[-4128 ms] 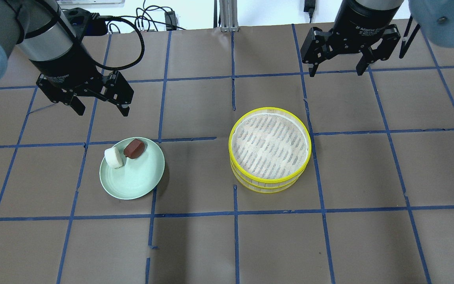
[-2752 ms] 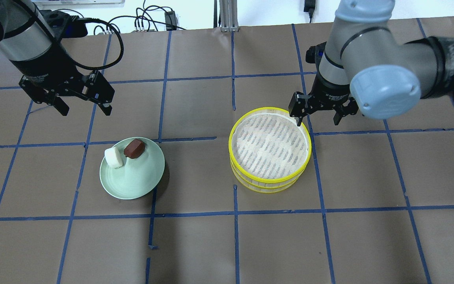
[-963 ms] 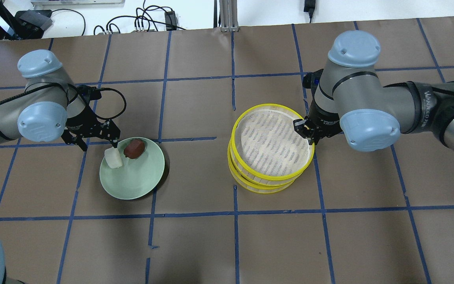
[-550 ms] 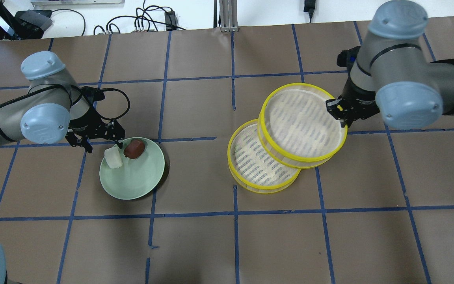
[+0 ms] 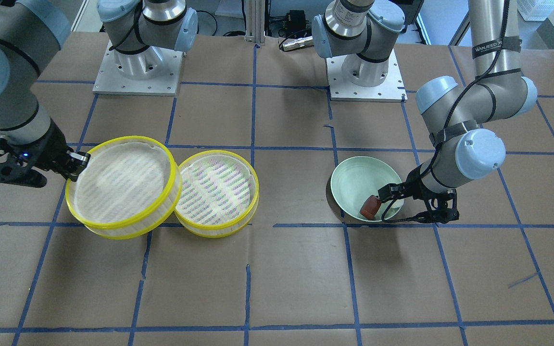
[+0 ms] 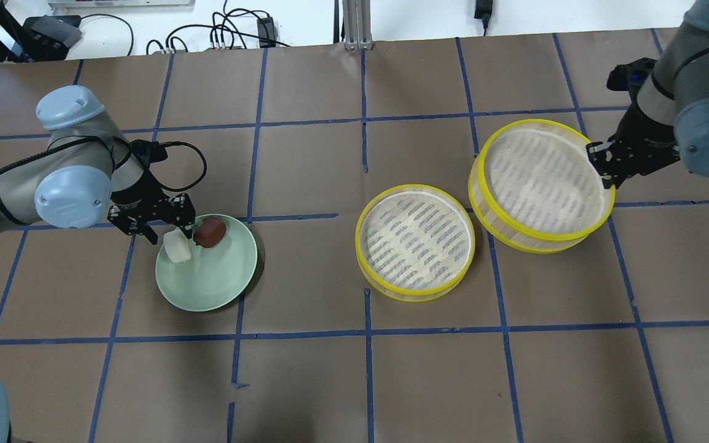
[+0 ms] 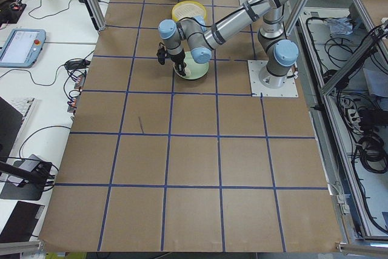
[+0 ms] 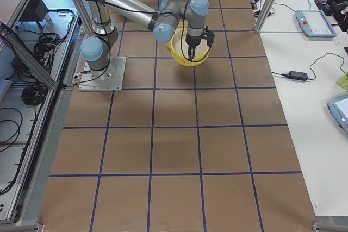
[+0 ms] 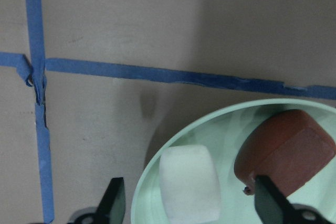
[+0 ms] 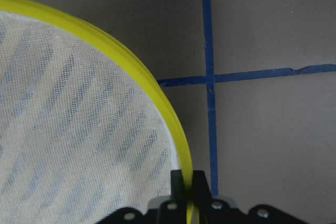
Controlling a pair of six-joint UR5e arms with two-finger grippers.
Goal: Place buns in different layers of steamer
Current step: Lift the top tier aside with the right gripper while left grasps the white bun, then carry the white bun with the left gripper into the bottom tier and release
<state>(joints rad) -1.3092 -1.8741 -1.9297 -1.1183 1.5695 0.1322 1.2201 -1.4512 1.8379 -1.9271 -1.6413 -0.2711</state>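
The left gripper (image 6: pixel 167 231) hangs low over the rim of the green plate (image 6: pixel 213 289), jaws wide apart. This grasp turns on the line-up in the left wrist view: the white bun (image 9: pixel 189 183) sits almost dead centre between the 2 fingertips, a touch ahead of them, so it lies straight down from the jaws. It looks a little longer along the camera's up-down direction than across. The jaws would therefore close over its narrower width, which looks like the better bite.

The catch is the brown bun (image 9: pixel 287 149). It lies just beside the white one, and its near corner crowds 1 fingertip (image 9: pixel 270 205). My read is that a straight drop risks that finger clipping the brown piece, so a small shift toward the plate's rim would help. Both buns are on the plate, on the side nearest this arm, and neither is in a tray yet.

Across the table, the right gripper (image 6: pixel 605 174) is clamped on the yellow rim of the upper tray (image 6: pixel 539 178). It holds the tray tilted, just beside the lower tray (image 6: pixel 416 240), which sits flat and uncovered. The lower tray looks ready for bun number 1, and the left arm is clearly the nearer one.
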